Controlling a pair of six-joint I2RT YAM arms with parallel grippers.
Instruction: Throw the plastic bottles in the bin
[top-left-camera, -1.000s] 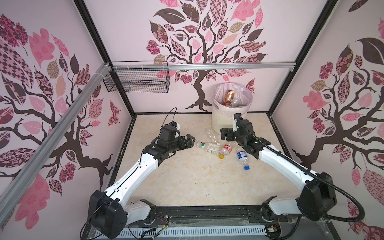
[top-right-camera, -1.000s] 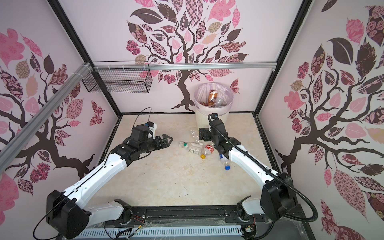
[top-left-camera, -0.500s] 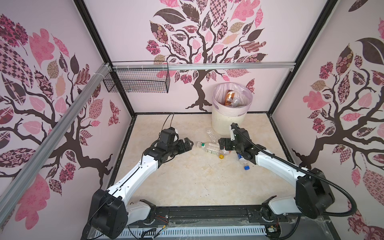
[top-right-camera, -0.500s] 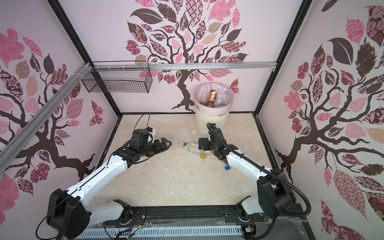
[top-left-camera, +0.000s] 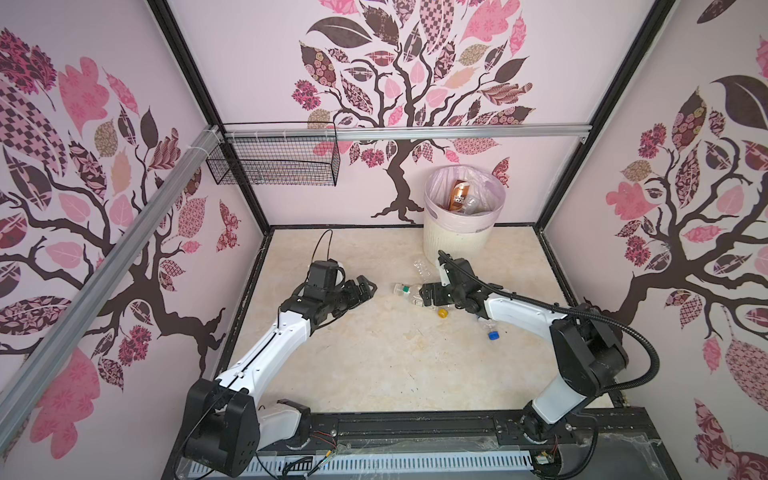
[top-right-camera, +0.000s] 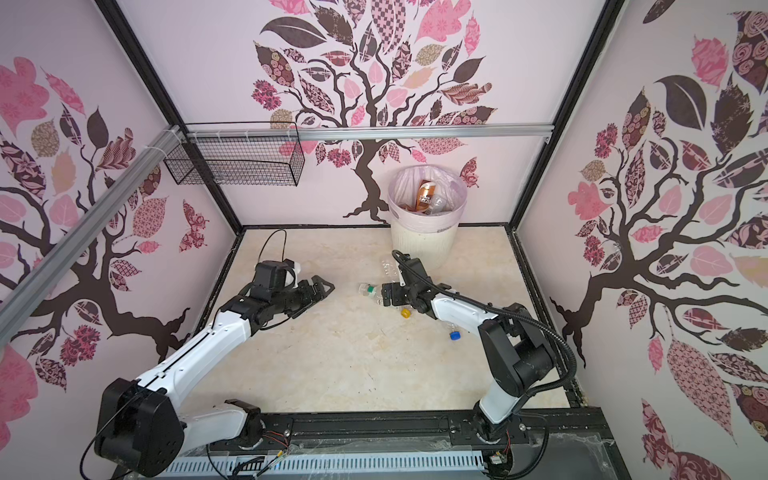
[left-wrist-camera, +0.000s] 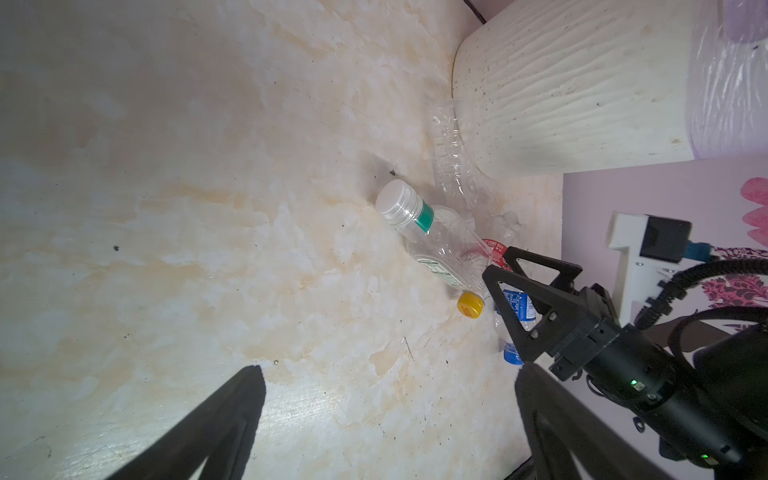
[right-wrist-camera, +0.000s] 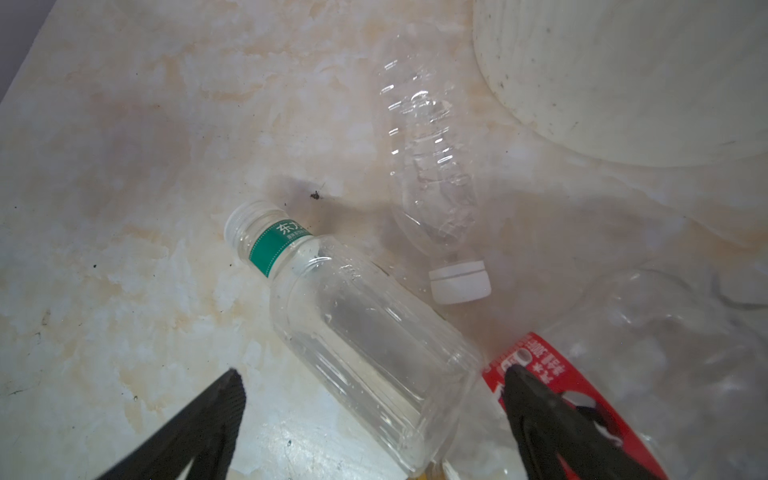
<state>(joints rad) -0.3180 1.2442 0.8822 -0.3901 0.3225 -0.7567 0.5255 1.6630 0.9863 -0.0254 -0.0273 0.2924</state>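
The ribbed cream bin (top-left-camera: 457, 245), lined with a pale pink bag, stands at the desk's (top-left-camera: 374, 365) far edge with a brown-labelled bottle (top-left-camera: 459, 193) inside. Both white arms stretch low toward the desk's middle. The left claw (top-left-camera: 366, 286) gapes wide over bare marbled surface. The right claw (top-left-camera: 423, 294), equally wide, straddles a clear green-banded bottle (right-wrist-camera: 353, 332) lying beside a crumpled clear bottle (right-wrist-camera: 432, 195) before the bin.

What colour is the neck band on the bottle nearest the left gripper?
Green band; clearest in right wrist view.
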